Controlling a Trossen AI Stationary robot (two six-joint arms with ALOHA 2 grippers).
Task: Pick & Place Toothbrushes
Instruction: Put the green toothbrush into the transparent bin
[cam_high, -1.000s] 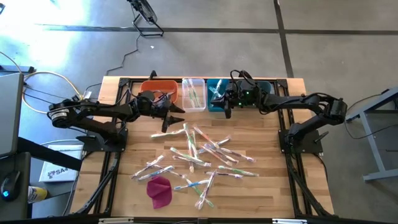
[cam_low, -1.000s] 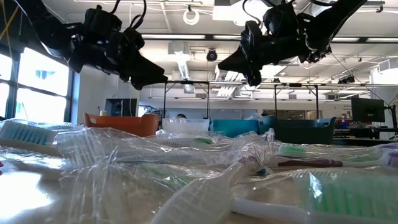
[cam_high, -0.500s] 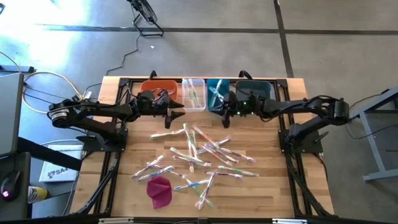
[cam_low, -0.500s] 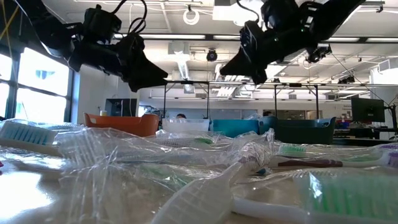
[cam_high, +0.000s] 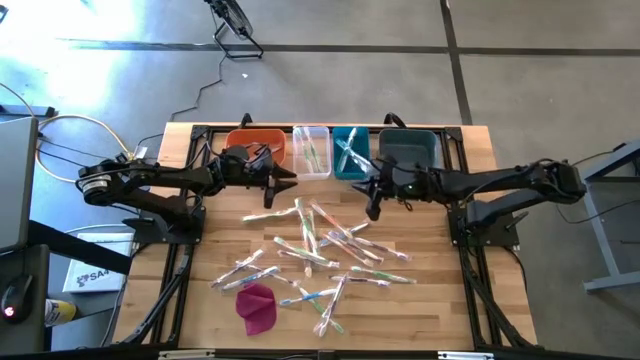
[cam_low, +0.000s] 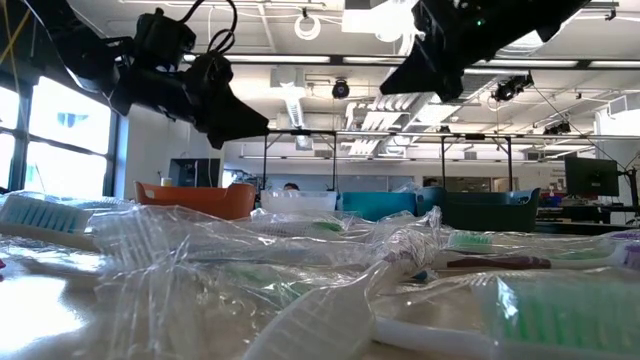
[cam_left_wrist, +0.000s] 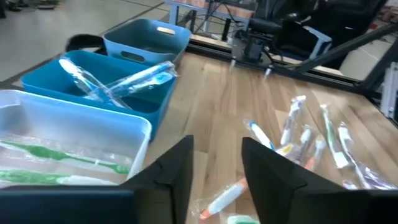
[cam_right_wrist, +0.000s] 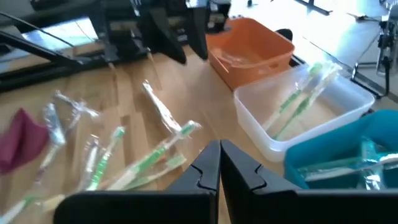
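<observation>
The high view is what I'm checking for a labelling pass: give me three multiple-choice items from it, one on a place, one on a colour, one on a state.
1. Where is the magenta cloth?
A. in the orange bin
B. on the table's near-left part
C. in the right hand

2. What colour are the brushes in the clear bin?
A. green
B. pink
C. black

3. How is the right hand?
A. open and empty
B. shut on a brush
C. shut and empty

Answers: 1 B, it lies on the wood beside the scattered brushes. 2 A, green handles show through. 3 C, its fingers meet with nothing between.
</observation>
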